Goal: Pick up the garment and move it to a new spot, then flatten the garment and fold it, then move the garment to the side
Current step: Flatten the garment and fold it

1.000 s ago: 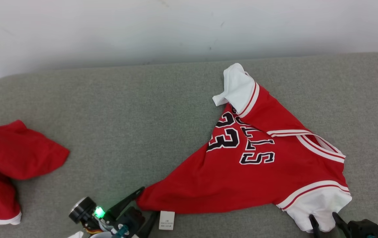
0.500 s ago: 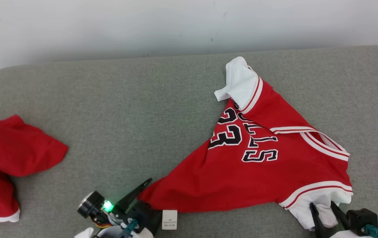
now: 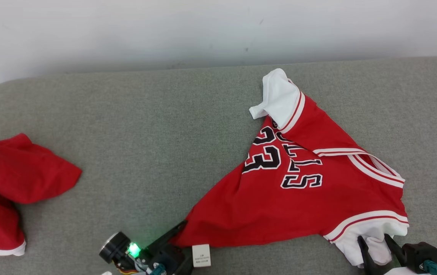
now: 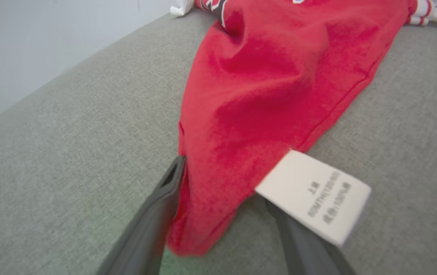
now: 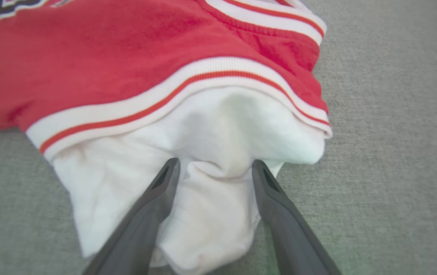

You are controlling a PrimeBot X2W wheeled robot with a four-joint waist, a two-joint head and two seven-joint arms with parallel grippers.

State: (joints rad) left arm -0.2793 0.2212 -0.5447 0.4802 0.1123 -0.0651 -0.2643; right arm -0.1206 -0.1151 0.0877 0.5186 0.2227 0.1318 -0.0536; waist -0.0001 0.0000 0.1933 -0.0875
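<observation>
A red jersey (image 3: 298,191) with a black "23" and white sleeves lies spread on the right half of the grey cushion (image 3: 145,133). My left gripper (image 3: 187,240) is at the bottom, open around the jersey's red hem corner (image 4: 203,198), just beside the white care label (image 4: 313,194). My right gripper (image 3: 374,242) is at the lower right, open over the near white sleeve (image 5: 218,133), which puckers between the fingers (image 5: 165,183). The far white sleeve (image 3: 279,93) lies folded over near the back edge.
A second red garment (image 3: 8,183) with a white hem lies crumpled at the cushion's left edge. A pale wall (image 3: 203,30) runs along the cushion's back. Bare grey fabric stretches between the two garments.
The camera shifted slightly. My left gripper has moved right. The white sleeve has bunched up between my right fingers.
</observation>
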